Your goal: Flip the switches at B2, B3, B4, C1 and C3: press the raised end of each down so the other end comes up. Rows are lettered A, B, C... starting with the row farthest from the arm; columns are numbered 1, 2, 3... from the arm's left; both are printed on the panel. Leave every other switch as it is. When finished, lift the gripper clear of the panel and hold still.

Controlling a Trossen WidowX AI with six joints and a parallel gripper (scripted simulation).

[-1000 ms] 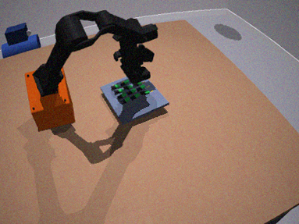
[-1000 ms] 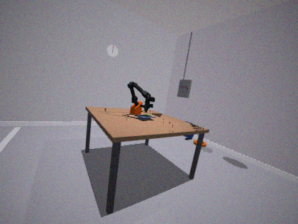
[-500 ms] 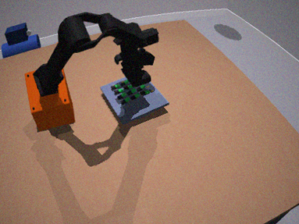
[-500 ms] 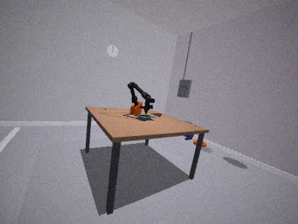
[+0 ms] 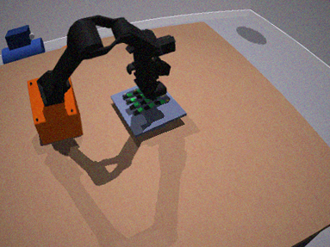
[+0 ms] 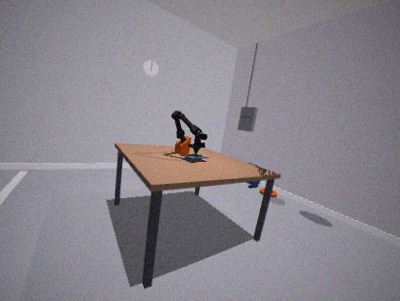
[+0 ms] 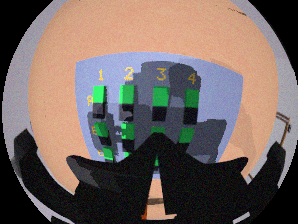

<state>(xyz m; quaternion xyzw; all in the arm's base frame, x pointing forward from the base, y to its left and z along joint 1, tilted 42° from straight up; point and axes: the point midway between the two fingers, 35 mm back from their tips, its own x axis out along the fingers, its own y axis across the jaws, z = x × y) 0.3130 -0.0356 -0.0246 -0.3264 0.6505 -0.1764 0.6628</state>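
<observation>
From the top view, the panel lies on the surface, near the orange base, and the hand points down over its switches (the arm's shadow falls across part of it).

In the exterior view, the panel sits directly below the hand, small at this range; whether the fingertips touch it I cannot tell.

In the wrist view, the hand is closed, its tips together, with nothing between them. They overlap the picture of the panel around column 3, just below row A, hiding part of the rows beneath. Row A's four switches (green at the far end, black at the near) show beyond the tips.
</observation>
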